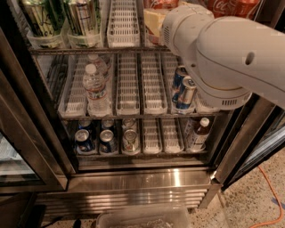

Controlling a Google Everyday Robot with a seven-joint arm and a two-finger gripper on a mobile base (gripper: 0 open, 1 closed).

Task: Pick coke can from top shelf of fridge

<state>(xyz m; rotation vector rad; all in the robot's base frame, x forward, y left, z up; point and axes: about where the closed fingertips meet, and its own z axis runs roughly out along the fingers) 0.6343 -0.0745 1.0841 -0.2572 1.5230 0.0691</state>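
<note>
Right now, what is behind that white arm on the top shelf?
Red coke cans show above the arm; the gripper is at the top shelf beside them. The arm covers the rest.

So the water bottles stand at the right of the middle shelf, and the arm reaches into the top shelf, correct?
No. The camera view shows the water bottles at the left of the middle shelf. The arm does reach into the top shelf, its pincer mostly hidden beside the coke can.
</note>
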